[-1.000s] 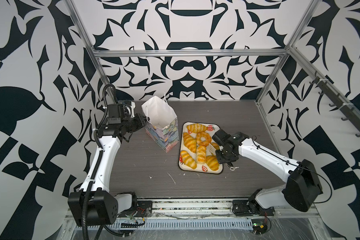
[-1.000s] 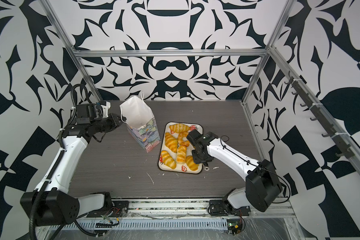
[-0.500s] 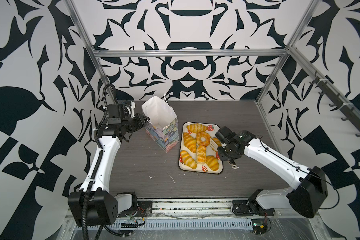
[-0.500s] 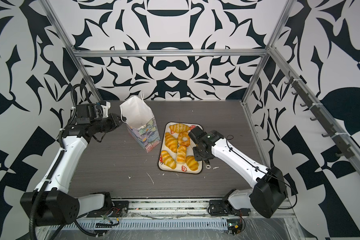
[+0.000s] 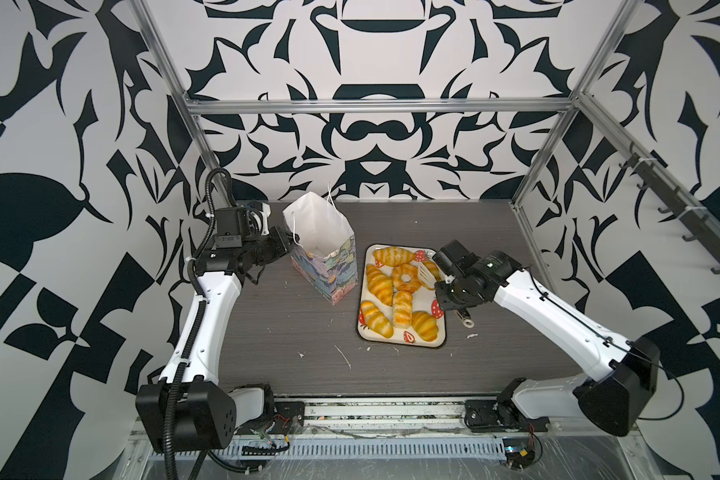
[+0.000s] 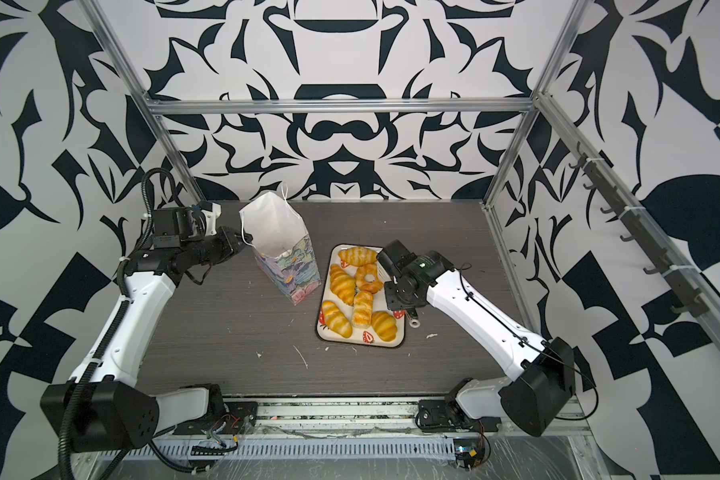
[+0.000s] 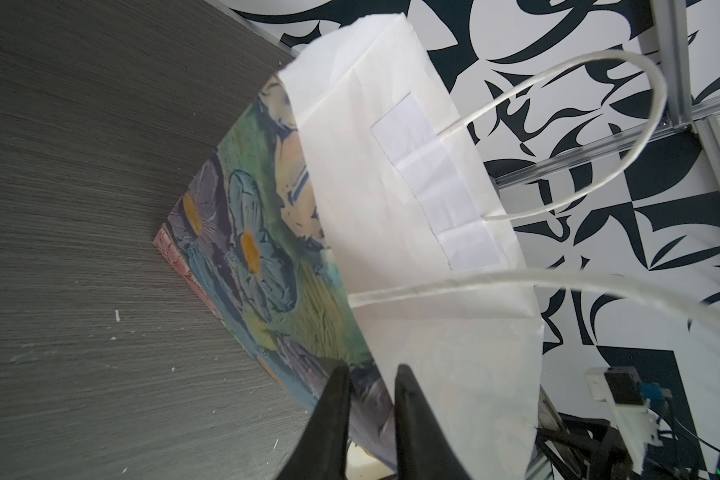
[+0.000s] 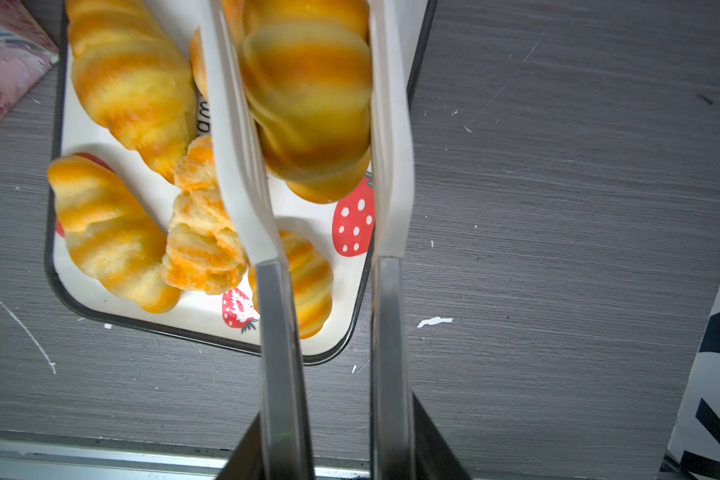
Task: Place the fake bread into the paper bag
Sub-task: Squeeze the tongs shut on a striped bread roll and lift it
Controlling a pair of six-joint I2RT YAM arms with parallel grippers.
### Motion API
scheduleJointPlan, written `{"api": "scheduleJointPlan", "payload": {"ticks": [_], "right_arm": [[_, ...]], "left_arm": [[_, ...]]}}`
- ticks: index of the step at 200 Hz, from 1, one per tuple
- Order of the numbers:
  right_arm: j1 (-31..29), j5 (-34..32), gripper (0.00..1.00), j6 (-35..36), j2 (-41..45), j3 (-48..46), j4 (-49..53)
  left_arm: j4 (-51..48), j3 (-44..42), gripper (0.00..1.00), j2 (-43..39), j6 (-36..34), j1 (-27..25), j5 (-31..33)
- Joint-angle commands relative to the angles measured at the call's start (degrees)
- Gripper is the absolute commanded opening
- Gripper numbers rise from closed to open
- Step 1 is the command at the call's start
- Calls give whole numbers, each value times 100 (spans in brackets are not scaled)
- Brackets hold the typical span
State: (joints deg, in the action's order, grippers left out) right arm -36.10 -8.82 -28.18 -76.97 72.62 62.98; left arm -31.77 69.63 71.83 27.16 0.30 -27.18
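Paper bag [image 5: 329, 270] standing upright, printed outside, white inside; looking empty, though its bottom is shadowed. Left gripper [image 7: 368, 399] pinching its wall, fingers almost together. Strawberry tray [image 5: 387, 337] carrying 6 glossy striped pastries [image 5: 378, 283]. Right gripper [image 8: 336, 432] squeezing white tongs [image 8: 242, 166], clamping 1 croissant [image 8: 308, 95] at the tray's edge.

Two overhead views (nearly identical), wrist views close-up

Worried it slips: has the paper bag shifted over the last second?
No: the paper bag stands where it did, close beside the strawberry tray.
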Motion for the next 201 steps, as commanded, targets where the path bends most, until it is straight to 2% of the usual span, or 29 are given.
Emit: {"api": "scheduleJointPlan", "payload": {"ticks": [1,179,201], "right_arm": [[-20,-168,41,46,113,422,32],[-434,-165,41,341,-435,2424,418],[-586,-435,40,395,-600,2752,467]], "left_arm": [[-95,138,23,-20,-34,-30,11],[-159,164,22,-83,-43,-30,15],[-149,165,22,-82,-37,-30,27]]}}
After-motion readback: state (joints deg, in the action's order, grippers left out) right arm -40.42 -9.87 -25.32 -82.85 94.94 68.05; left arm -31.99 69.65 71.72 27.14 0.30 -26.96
